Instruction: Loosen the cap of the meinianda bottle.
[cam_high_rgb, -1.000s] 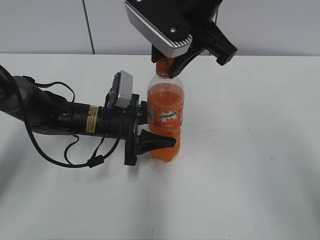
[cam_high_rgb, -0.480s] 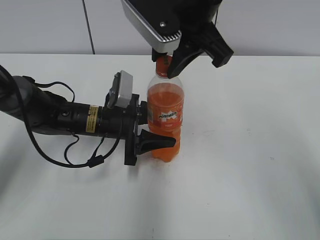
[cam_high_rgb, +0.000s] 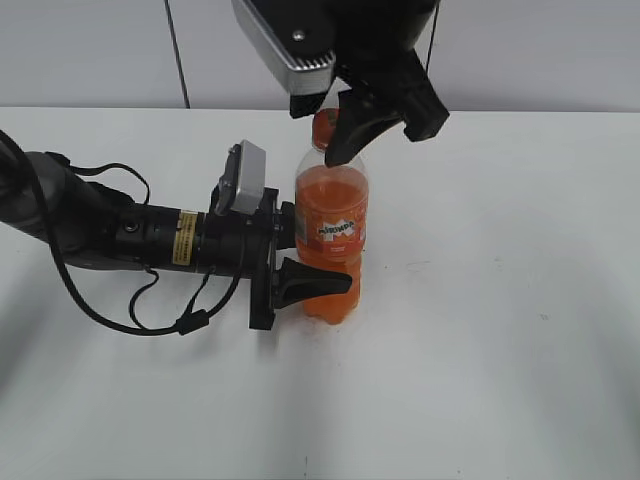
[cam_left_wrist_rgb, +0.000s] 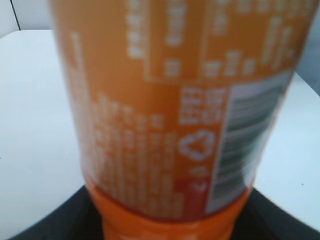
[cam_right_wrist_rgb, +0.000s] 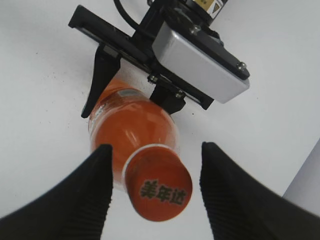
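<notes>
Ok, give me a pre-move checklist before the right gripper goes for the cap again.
1. Bottle upright on the table: ok.
2. Left gripper clamped on the bottle body: ok.
3. Cap on the neck: ok.
4. Right gripper open, fingers clear of the cap: ok.
5. Cap centred between those fingers: ok.
6. Cap loosened: cannot tell.

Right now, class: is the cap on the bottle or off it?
On. The orange cap sits on the neck of the upright meinianda bottle, between the right end effector fingers, which stand clear of it.
</notes>
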